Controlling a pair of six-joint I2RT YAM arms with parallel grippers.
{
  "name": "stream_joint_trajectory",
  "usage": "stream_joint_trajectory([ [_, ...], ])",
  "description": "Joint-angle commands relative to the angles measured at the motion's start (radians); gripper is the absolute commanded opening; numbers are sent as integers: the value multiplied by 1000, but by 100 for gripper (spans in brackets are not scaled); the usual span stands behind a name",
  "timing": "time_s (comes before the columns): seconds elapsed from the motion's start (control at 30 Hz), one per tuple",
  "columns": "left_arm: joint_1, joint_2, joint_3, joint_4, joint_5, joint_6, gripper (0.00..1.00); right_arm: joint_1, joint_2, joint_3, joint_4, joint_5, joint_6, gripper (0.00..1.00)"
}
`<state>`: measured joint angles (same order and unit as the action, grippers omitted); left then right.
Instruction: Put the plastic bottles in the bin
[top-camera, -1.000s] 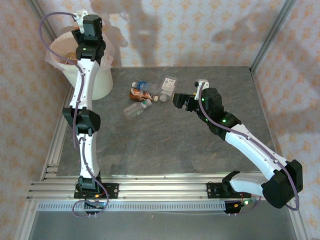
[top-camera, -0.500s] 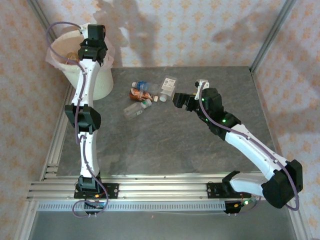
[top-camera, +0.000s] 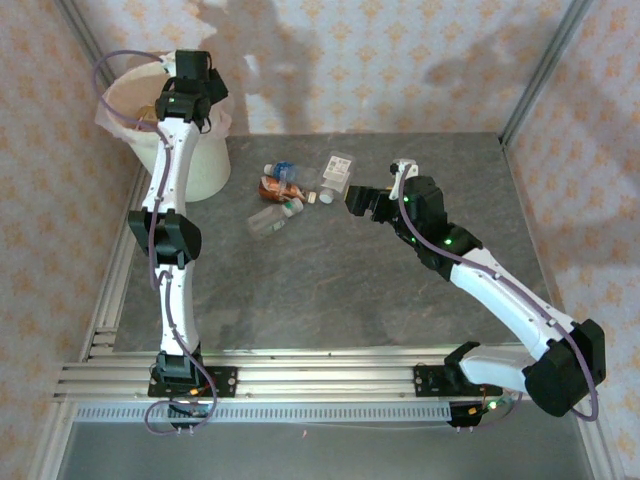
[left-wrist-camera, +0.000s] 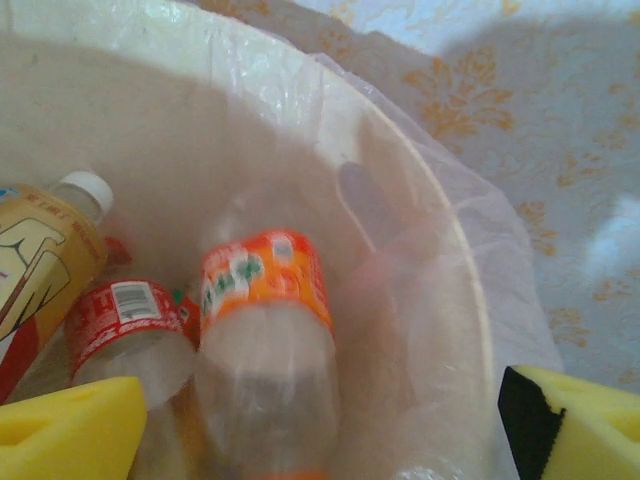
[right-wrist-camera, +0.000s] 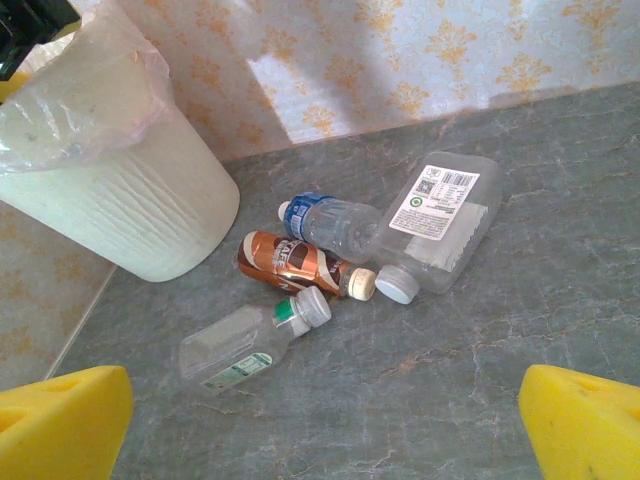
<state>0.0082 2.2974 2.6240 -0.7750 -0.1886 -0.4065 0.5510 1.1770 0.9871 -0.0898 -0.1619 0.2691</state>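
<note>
Grey marbled tabletop holds 4 clear plastic bottles; left gripper open-jawed over white round plastic bin, right gripper open, empty.

The left arm and right arm have white link shells and black joint housings, each trailed by a thin purple cable. Small green lights dot the right arm. The left gripper and right gripper carry yellow foam pads.
</note>
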Motion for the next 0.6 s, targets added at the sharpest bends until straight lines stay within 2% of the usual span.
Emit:
stream_joint_trajectory([
  [0.0, -2, -45, 68, -5, 16, -4, 100, 6, 2, 1, -3, -7, 4, 99],
  [0.27, -3, -108, 58, 18, 95, 8, 100, 6, 29, 1, -2, 33, 23, 99],
  [0.4, -6, -148, 26, 26, 145, 0, 100, 6, 59, 11, -26, 150, 94, 99],
  [0.57, -54, -245, -67, 35, 188, 27, 100, 6, 147, 95, -158, 251, 138, 99],
])
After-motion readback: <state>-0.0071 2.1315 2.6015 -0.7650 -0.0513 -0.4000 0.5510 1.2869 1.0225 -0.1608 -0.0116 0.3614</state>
